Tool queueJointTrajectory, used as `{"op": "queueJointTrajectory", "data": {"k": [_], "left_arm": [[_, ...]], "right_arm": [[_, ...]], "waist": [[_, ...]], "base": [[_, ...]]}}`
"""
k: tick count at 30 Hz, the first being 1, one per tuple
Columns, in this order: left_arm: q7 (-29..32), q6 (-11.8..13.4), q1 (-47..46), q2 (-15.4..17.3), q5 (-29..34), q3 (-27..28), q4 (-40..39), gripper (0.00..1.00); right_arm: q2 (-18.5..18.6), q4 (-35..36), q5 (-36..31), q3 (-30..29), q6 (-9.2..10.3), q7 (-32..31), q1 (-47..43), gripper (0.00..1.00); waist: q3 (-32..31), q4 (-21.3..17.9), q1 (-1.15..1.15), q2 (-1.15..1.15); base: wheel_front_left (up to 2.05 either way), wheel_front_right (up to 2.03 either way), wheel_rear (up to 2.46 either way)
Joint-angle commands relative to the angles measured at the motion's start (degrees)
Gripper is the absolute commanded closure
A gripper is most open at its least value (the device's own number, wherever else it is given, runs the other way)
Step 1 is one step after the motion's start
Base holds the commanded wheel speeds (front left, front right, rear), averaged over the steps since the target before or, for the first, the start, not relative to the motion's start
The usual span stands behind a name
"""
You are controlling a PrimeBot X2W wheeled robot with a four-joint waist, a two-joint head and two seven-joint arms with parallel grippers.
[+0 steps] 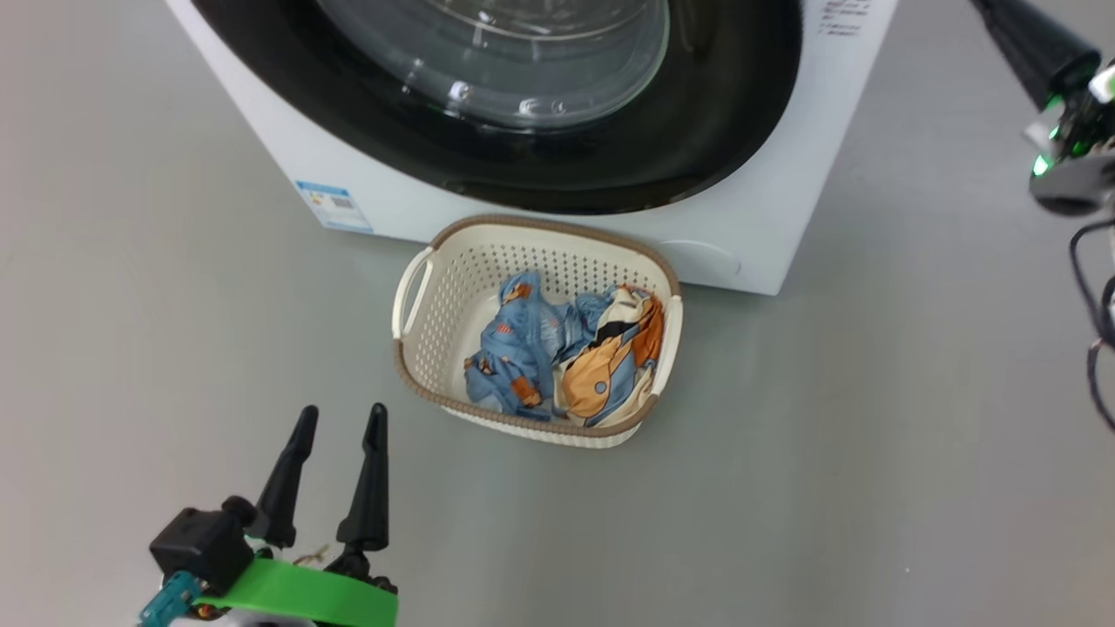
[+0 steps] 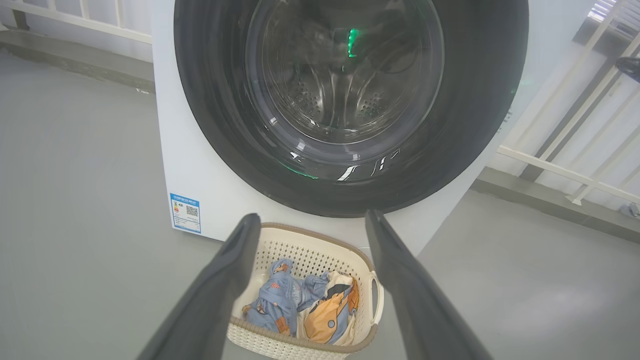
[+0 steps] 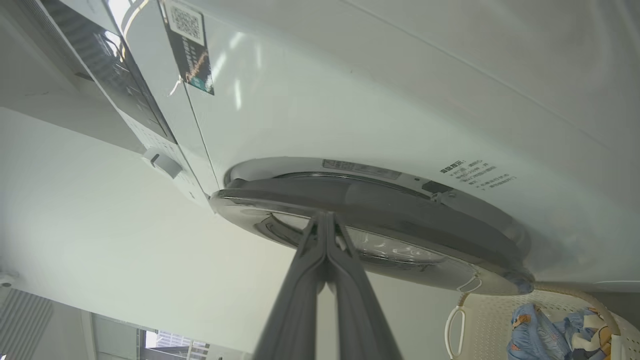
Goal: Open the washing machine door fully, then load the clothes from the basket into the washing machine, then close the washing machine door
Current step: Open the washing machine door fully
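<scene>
**Two claws, one door, two garments**

The left claw (image 1: 341, 409) is held well above the floor (image 1: 131, 305), fingers spread wide and empty, pointing toward the basket (image 1: 531, 228). The right claw (image 3: 326, 220) is raised, fingers pressed together on nothing, tips off to the right of the door (image 3: 400, 210). The one basket sits just in front of the washer (image 1: 784, 200), holding two crumpled clothes (image 1: 514, 357). The door's top is cut off in the head view.
</scene>
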State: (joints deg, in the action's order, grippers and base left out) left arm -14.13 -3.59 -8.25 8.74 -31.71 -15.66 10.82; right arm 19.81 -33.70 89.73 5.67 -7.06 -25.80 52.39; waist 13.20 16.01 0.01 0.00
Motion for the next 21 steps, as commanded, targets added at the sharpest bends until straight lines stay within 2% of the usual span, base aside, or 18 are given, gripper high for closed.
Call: {"op": "queueJointTrajectory", "data": {"k": [1, 10, 15, 21], "left_arm": [[-0.58, -0.35, -2.15, 0.39, 0.26, 1.54, -0.71, 0.00], [-0.81, -1.92, -5.52, -1.54, 0.74, 0.90, 0.71, 0.00], [-0.84, -2.49, -7.34, -2.24, 0.94, 0.83, 0.79, 0.00], [-0.85, -3.23, -9.01, -3.57, 1.46, 0.81, 0.85, 0.00]], "right_arm": [[0.70, 0.55, 0.96, 0.51, -0.43, -1.30, 2.93, 1.00], [2.72, -8.55, 3.34, 2.70, -0.43, -12.25, 13.75, 1.00], [3.30, -12.55, 3.01, 4.27, -0.43, -15.72, 18.72, 1.00], [2.19, -17.11, 1.29, 7.18, -0.43, -18.78, 25.48, 1.00]], "waist": [[2.53, 2.27, 0.00, 0.00], [7.20, 4.74, 0.00, 0.00], [9.36, 5.49, 0.00, 0.00], [12.16, 6.05, 0.00, 0.00]], "base": [[0.00, 0.00, 0.00], [0.00, 0.00, 0.00], [0.00, 0.00, 0.00], [0.00, 0.00, 0.00]]}}
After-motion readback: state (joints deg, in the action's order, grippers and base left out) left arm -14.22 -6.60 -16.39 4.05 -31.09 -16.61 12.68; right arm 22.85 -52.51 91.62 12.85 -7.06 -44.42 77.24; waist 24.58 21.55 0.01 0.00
